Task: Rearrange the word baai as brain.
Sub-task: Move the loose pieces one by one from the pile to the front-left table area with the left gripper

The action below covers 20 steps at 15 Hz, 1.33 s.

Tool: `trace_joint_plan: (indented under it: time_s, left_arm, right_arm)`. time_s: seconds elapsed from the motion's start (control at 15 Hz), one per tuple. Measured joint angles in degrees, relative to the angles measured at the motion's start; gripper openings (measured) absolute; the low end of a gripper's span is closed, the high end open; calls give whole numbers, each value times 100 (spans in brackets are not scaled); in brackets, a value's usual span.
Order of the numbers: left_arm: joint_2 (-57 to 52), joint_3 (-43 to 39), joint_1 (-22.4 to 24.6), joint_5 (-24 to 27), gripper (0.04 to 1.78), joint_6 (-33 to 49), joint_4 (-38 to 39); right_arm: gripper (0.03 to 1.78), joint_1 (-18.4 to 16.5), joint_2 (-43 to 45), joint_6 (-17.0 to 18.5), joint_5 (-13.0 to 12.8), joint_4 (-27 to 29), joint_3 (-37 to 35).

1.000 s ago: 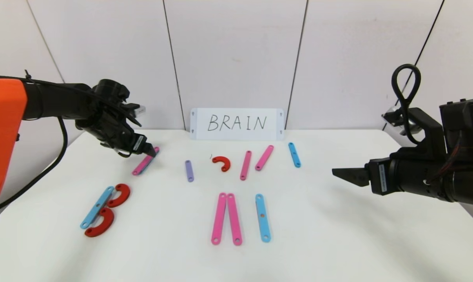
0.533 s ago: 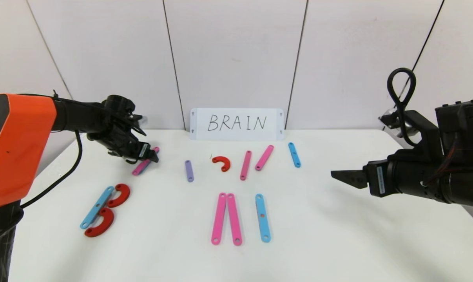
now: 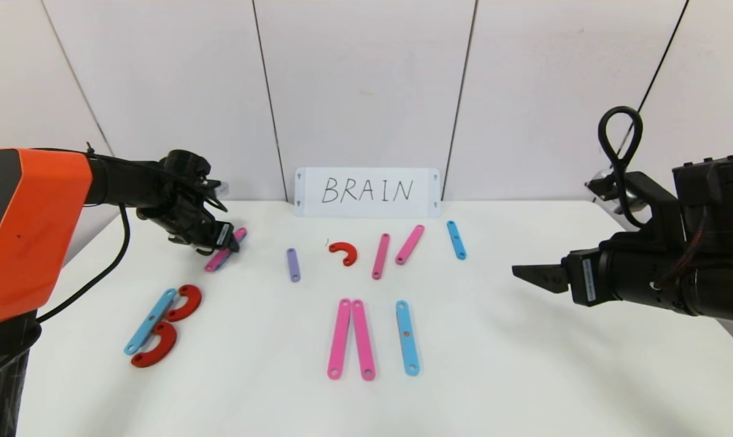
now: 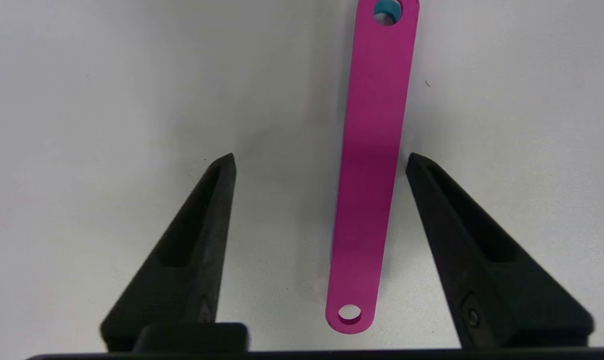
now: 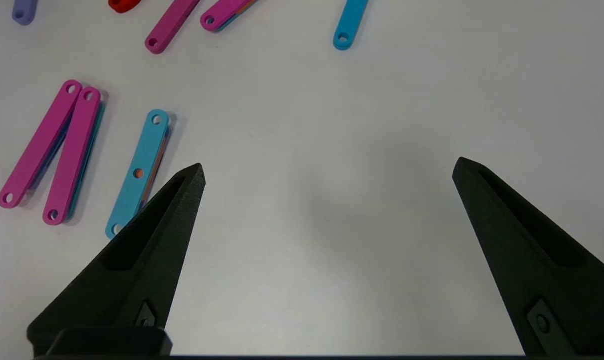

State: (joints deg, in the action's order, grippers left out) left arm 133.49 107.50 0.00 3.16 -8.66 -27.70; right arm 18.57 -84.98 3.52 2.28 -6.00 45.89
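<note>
Flat strip letters lie on the white table [image 3: 524, 376]. A "B" of a blue strip [image 3: 150, 320] and two red half-rings [image 3: 185, 301] lies at the front left. A pink strip [image 3: 222, 253] lies at the back left; my left gripper [image 3: 232, 244] is open over it, its jaws astride the strip [image 4: 369, 200] without touching it. A purple strip [image 3: 293, 264], a red half-ring [image 3: 345, 252], two pink strips [image 3: 381, 255], and a blue strip [image 3: 456, 240] lie in the back row. Two long pink strips [image 3: 350, 338] and a blue strip [image 3: 407, 337] lie in front. My right gripper [image 3: 524, 273] is open and empty, held above the table's right side.
A white card [image 3: 367, 192] handwritten BRAIN stands against the back wall. The table's far right holds only my right arm above it. In the right wrist view the pink pair [image 5: 51, 150] and the blue strip [image 5: 139, 170] lie off to one side.
My left gripper has come down and drawn back slightly along the pink strip at the back left. My right gripper has barely moved.
</note>
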Motion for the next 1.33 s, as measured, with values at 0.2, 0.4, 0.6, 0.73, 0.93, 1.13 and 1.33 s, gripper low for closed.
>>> trace_joint_plan:
  time_s: [0.2, 0.4, 0.6, 0.73, 0.93, 1.13, 1.33]
  left_arm:
    - [2, -6, 0, 0, 56, 0, -16]
    - [0, -15, 0, -2, 30, 0, -24]
    - [-20, -35, 0, -2, 30, 106, -22]
    - [-101, -99, 0, -2, 30, 199, -35]
    - [-407, -282, -51, -24, 30, 588, -46]
    - [-968, -680, -148, -55, 30, 1224, -85]
    - [-1623, -1486, -352, -179, 30, 1574, -88]
  right_arm:
    - [173, 4, -2, 2, -11, 2, 0]
    - [173, 4, -2, 5, -11, 0, 0]
    - [173, 4, -2, 6, -13, 0, 0]
    - [173, 4, -2, 5, -11, 2, 0]
    - [173, 4, -2, 11, -13, 0, 0]
    - [173, 4, -2, 9, -11, 0, 0]
    - [173, 4, -7, 13, -9, 0, 0]
